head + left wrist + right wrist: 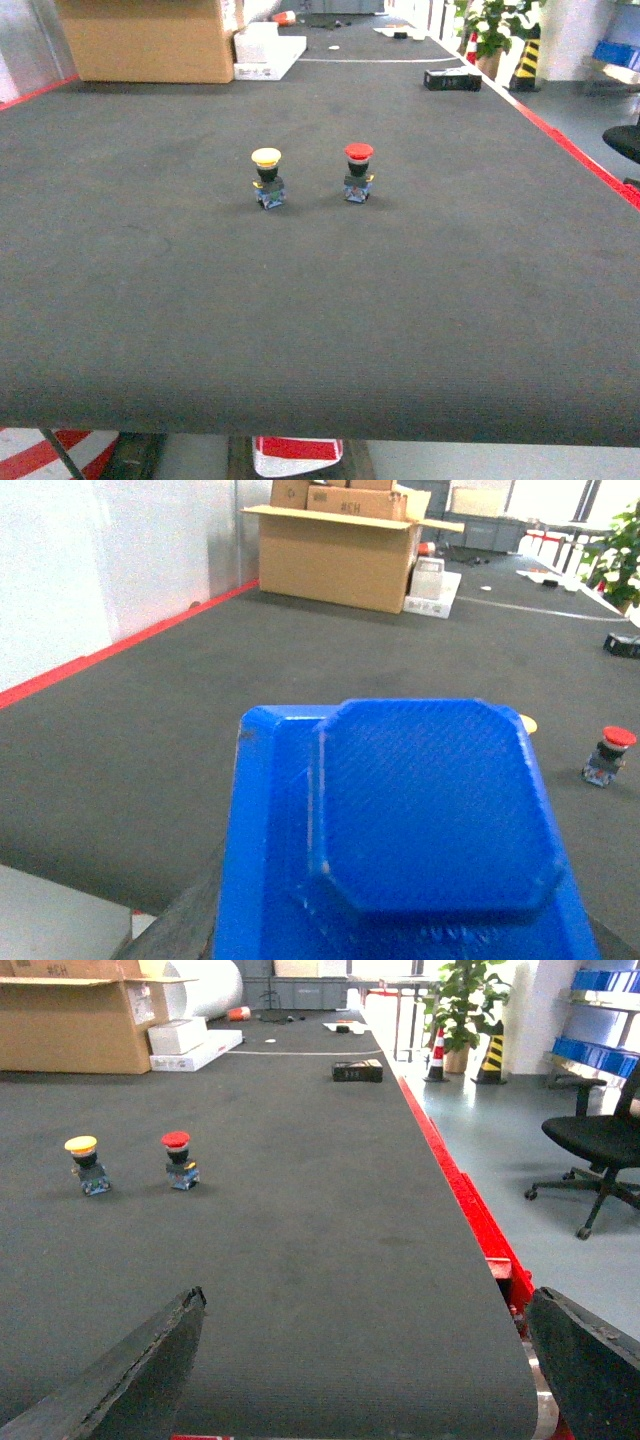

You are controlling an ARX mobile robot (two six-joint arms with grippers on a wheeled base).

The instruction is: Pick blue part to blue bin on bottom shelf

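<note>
The left gripper (400, 920) pinches the blue part (430, 810), which fills the left wrist view; the right gripper (360, 1380) is spread and empty. Two push buttons (268, 178) stand at 12 o'clock on the dark table (320, 330). Blue bins on a shelf show at the far right, and placing remains

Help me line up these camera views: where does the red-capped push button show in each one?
Head: red-capped push button centre, right of the yellow-capped button.
Left wrist: far right edge, beyond the blue part.
Right wrist: upper left.
Shared landmark: cardboard box.
</note>
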